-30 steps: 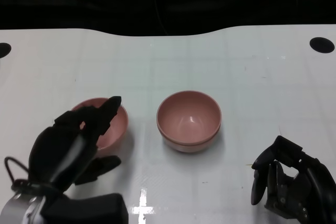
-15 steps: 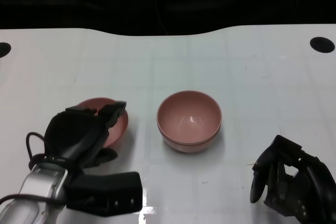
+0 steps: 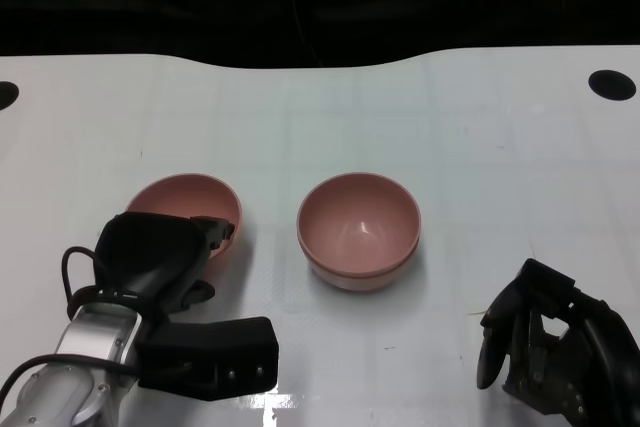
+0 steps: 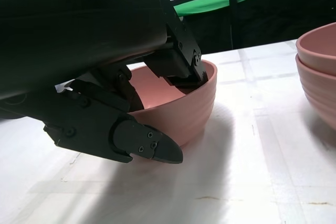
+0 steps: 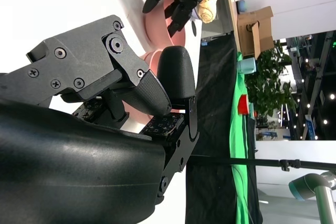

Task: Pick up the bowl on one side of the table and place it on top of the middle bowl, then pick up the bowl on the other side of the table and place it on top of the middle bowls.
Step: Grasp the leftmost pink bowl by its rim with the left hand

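Left hand (image 3: 160,252) closing on side bowl (image 3: 185,202) rim; right hand (image 3: 550,347) curled, empty.

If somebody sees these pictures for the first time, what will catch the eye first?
First, the left hand closing on the rim of the pink bowl at the table's left, fingers inside and one under the wall. Next, the stacked pink bowls in the middle. The right hand rests at the lower right, fingers curled, holding nothing.

The left hand (image 3: 160,252) is matte black, with a rounded shell and blocky fingers (image 4: 142,145) studded with small screws. A silver forearm (image 3: 75,372) runs behind it, carrying a looped black cable (image 3: 70,272) and a black box (image 3: 210,355). The right hand (image 3: 545,347) is black too, with textured pads (image 5: 163,125).
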